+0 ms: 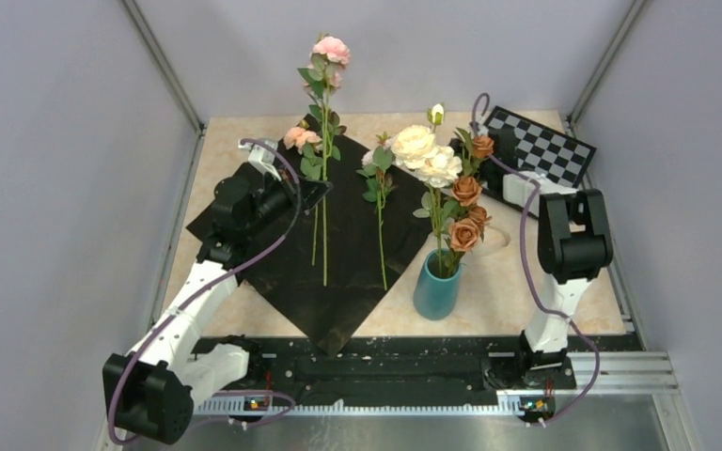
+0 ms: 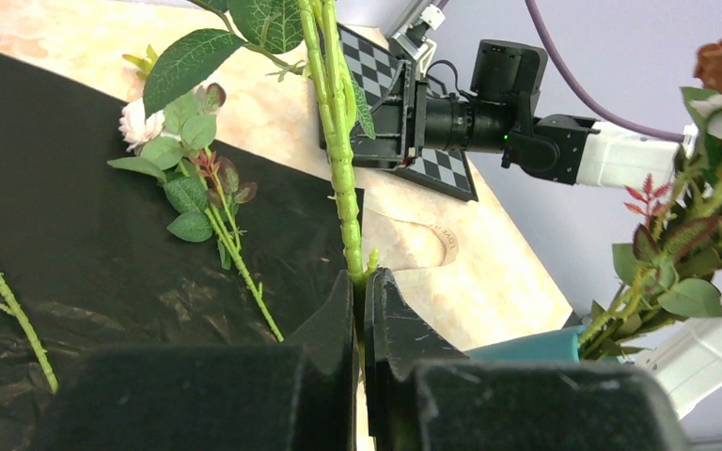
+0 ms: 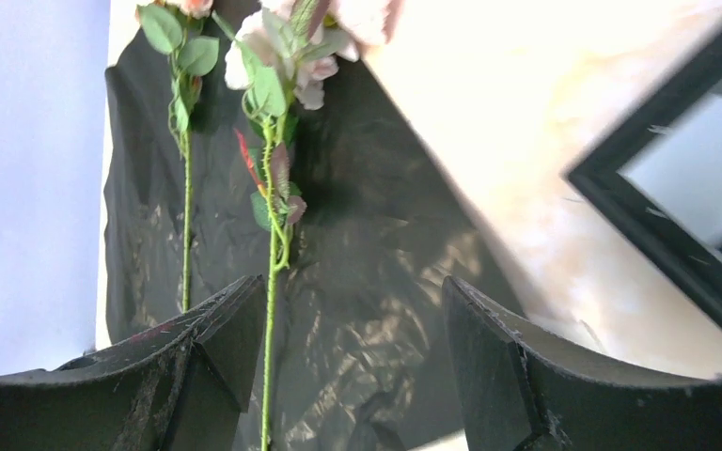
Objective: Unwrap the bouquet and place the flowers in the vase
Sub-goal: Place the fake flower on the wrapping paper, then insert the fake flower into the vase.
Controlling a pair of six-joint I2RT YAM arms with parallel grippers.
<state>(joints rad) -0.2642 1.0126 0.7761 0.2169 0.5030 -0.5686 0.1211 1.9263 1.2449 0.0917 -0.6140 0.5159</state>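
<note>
Fingers of the left arm (image 2: pixel 393 324) are clamped on a green rose stem (image 2: pixel 346 188), its long axis running across their tips; the teal vase (image 2: pixel 526 346) is seen low to their right. The right arm's fingers (image 3: pixel 221 329) are held wide apart, empty, over black wrapping paper (image 3: pixel 385 282).

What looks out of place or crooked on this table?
The black paper lies askew, one corner hanging over the near edge of the table. The roses in the small vase tower over it, so it looks top-heavy. Nothing looks spilled or broken.
</note>
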